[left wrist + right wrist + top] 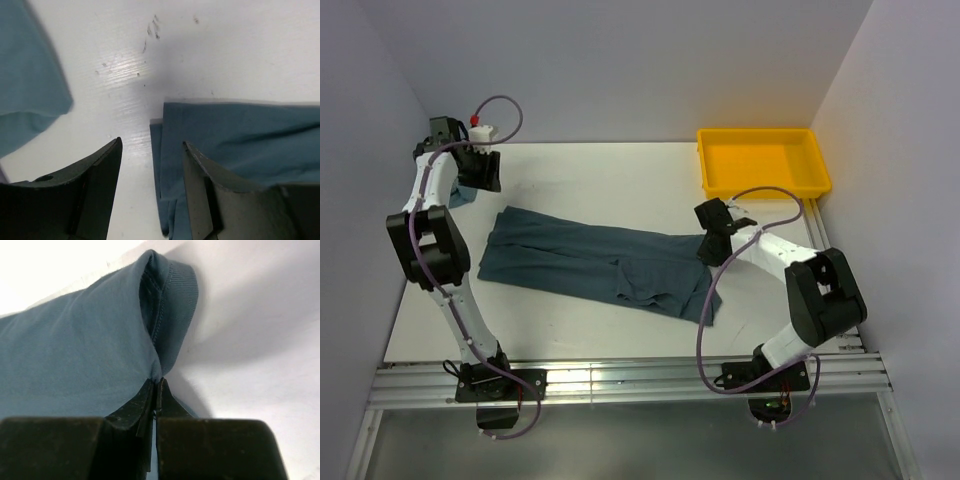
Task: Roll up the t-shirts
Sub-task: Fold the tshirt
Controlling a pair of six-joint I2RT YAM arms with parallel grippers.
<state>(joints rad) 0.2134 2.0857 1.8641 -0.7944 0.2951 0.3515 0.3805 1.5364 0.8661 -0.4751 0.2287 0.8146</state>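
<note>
Ribbing of the slate t-shirt (580, 255) is clamped in the right gripper (156, 384); left gripper (152, 143) spread apart.

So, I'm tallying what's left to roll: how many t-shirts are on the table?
2. A dark blue-grey t-shirt lies folded across the middle of the table, one end pinched by the right gripper. A lighter teal one lies far left, mostly hidden by the left arm.

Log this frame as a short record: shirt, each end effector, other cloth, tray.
shirt: dark slate t-shirt, folded into a long strip on the table
left end effector: open, by the strip's left end, holding nothing
right end effector: shut on the t-shirt at its ribbed collar
other cloth: lighter teal cloth, far left
tray: yellow tray, far right corner
</note>
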